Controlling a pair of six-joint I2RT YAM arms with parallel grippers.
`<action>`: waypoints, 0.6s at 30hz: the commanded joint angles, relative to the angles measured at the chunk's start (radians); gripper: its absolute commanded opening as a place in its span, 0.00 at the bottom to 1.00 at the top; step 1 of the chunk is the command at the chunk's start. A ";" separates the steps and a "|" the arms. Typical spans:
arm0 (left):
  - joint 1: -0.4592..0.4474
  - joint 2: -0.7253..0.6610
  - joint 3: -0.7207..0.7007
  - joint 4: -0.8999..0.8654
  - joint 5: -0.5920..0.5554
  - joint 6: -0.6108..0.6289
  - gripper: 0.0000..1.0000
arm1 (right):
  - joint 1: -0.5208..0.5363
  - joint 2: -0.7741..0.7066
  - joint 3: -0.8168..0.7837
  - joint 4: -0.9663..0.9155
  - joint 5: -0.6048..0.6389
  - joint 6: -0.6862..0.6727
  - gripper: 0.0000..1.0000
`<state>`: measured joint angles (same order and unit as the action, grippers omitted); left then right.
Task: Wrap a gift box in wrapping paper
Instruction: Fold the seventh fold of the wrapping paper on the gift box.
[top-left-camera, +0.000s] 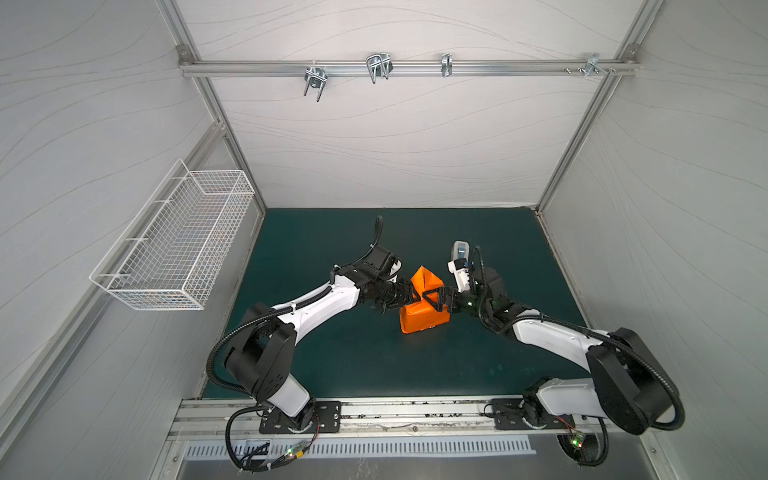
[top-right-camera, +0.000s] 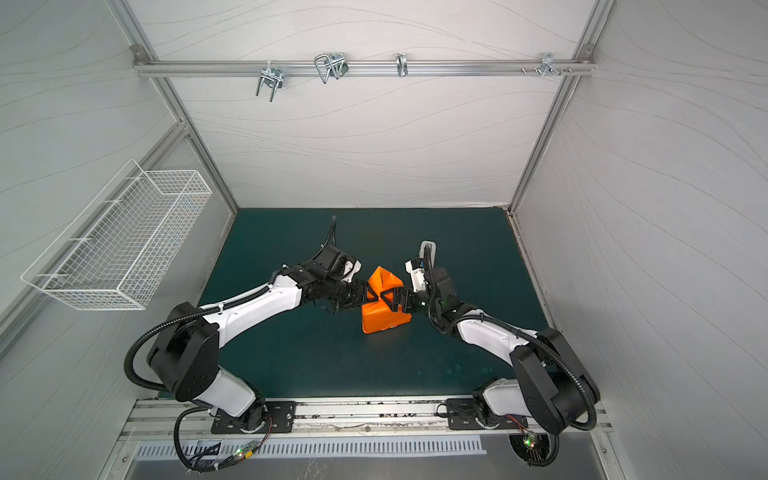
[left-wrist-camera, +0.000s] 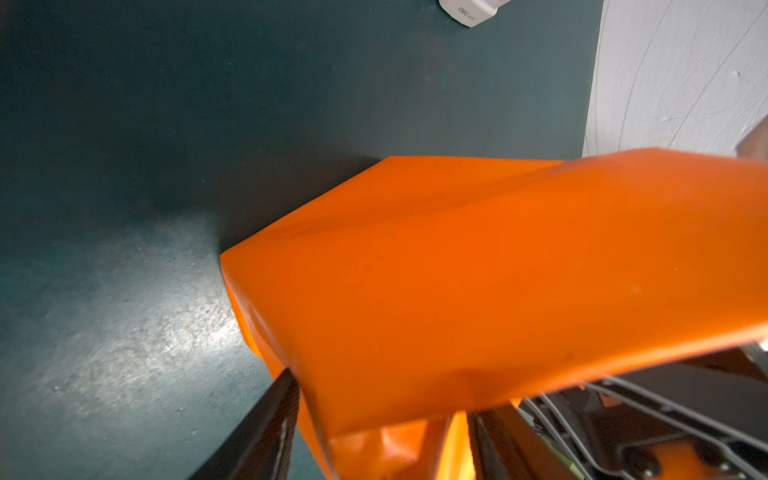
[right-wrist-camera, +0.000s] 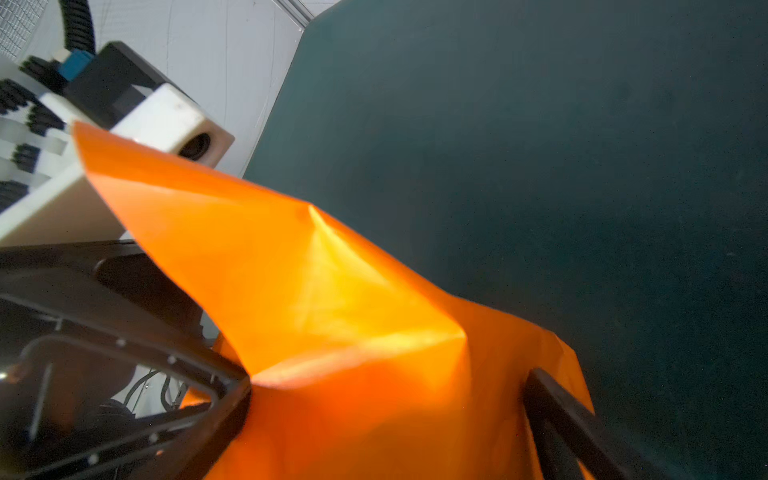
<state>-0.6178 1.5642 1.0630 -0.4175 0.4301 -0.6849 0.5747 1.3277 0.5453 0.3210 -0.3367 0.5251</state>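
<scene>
Green matting covers the bench (top-left-camera: 332, 353). At 9 o'clock of the parcel, the left tool (top-left-camera: 409, 296) straddles its top edge with jaws part-way apart; whether they pinch or merely rest there I cannot tell. At the centre of the bench lies the wrapping paper (top-left-camera: 422, 318), folded tight round the gift box, which is hidden beneath it. Only at the 12 o'clock end does a loose flap (top-left-camera: 424, 279) stand upright. At 3 o'clock the right tool (top-left-camera: 437, 300) sits released, jaws spread wide astride the paper. A tape dispenser (top-left-camera: 460, 249) waits at 1 o'clock. The step looks to be closing this open end. It is best done by steadying the parcel from 9 o'clock, catching the flap near its crease rather than its tip, and laying it flat against the box so the paper neither tears nor drags the parcel.
</scene>
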 joint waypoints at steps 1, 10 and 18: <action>-0.020 0.042 0.002 -0.065 -0.027 0.021 0.63 | 0.014 0.020 -0.026 0.003 -0.007 0.008 0.93; -0.010 -0.070 0.120 -0.172 0.015 0.065 0.65 | 0.014 0.053 -0.047 0.031 -0.007 0.020 0.86; 0.245 -0.099 0.235 -0.180 0.107 0.120 0.62 | 0.015 0.048 -0.061 0.049 -0.015 0.022 0.86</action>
<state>-0.4511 1.4380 1.2407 -0.5869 0.5083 -0.6167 0.5766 1.3560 0.5171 0.4305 -0.3389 0.5507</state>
